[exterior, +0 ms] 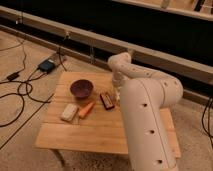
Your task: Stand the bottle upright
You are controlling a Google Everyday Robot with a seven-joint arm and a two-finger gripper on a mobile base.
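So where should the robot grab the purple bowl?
Probably by its rim, coming from above: the bowl sits upright, open side up, so the thin edge is free. The rim's side facing the gripper looks handiest; the gripper hangs over the table just beyond the dark packet.

White rounded arm (146, 90) (dark holes (144, 106)), gripper (117, 93) over table (95, 133)
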